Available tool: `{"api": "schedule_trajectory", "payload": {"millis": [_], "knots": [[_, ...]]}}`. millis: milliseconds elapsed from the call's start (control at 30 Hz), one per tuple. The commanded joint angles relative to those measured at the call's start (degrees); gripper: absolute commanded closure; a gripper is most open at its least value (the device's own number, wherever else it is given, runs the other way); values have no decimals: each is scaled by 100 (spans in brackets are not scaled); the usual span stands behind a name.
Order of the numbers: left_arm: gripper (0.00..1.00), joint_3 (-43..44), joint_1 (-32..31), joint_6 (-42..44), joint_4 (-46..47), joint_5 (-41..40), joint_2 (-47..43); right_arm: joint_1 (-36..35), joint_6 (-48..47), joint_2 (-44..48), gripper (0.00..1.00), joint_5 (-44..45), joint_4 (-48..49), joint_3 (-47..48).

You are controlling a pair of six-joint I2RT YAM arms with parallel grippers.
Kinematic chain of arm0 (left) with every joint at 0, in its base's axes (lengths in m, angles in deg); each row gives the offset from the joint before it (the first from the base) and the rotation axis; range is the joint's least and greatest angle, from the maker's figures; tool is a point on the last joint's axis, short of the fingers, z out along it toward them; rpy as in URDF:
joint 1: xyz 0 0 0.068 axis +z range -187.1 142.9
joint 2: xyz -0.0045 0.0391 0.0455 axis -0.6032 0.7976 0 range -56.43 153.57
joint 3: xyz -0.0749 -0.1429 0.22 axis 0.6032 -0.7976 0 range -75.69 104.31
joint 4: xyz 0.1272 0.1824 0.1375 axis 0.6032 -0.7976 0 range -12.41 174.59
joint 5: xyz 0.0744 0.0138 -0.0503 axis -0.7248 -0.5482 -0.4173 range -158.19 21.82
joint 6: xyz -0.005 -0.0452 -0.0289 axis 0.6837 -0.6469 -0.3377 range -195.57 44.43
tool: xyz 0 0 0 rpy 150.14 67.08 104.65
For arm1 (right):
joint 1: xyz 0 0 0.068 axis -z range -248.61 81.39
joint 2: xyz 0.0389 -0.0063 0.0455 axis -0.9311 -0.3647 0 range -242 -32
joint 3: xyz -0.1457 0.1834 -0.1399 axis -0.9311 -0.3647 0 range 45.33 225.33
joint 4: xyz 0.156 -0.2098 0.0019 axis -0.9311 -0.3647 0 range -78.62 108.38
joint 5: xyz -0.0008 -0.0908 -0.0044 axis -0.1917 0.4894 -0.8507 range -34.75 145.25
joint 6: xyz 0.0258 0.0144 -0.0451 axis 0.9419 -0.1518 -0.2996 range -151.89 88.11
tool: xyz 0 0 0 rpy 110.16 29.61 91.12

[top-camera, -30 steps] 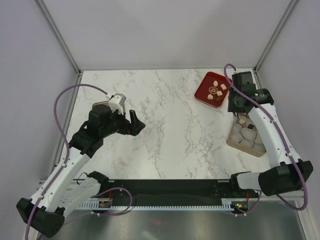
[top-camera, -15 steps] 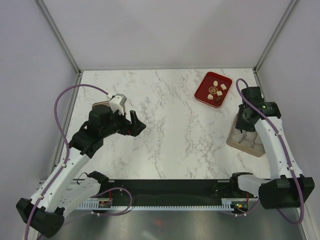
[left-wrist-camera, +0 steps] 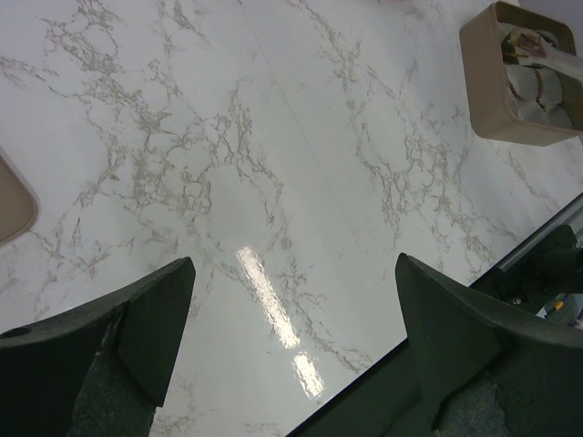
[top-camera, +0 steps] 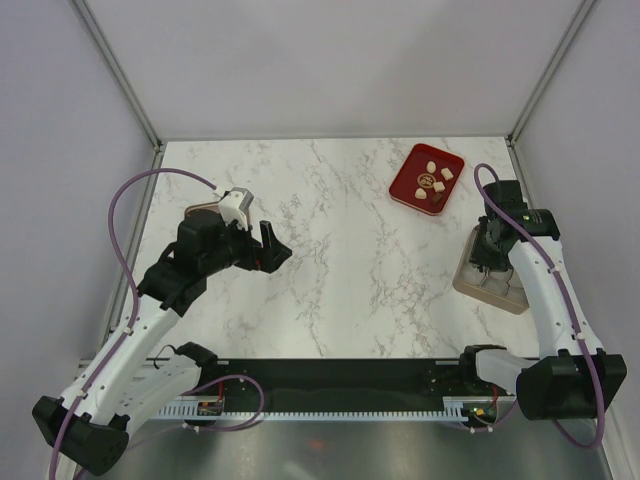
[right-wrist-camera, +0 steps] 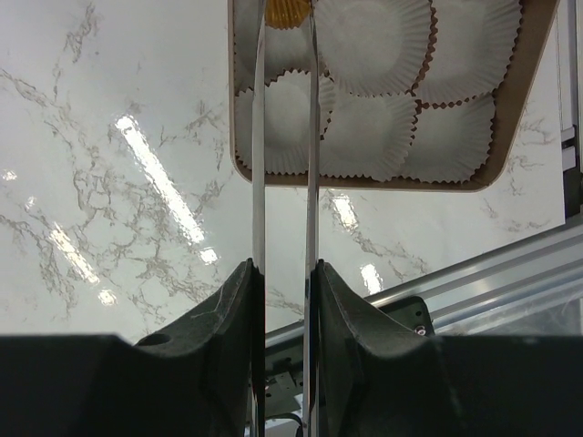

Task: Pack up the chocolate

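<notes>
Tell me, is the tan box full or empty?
Mostly empty: in the box, the white paper cups seen from the right wrist hold nothing. Its far end is out of frame.

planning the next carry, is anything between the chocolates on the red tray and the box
Nothing visible does: only bare table lies between the chocolates on the red tray and the box. The right gripper hangs over the box.
</notes>
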Motion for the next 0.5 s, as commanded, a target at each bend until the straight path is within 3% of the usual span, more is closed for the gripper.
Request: {"api": "schedule_trajectory", "payload": {"millis": [0, 467], "knots": [[1, 54, -21, 40, 162, 118, -59, 29, 69, 124, 63, -23, 148, 22], [1, 54, -21, 40, 162, 101, -33, 21, 52, 106, 56, 12, 271, 22]]}}
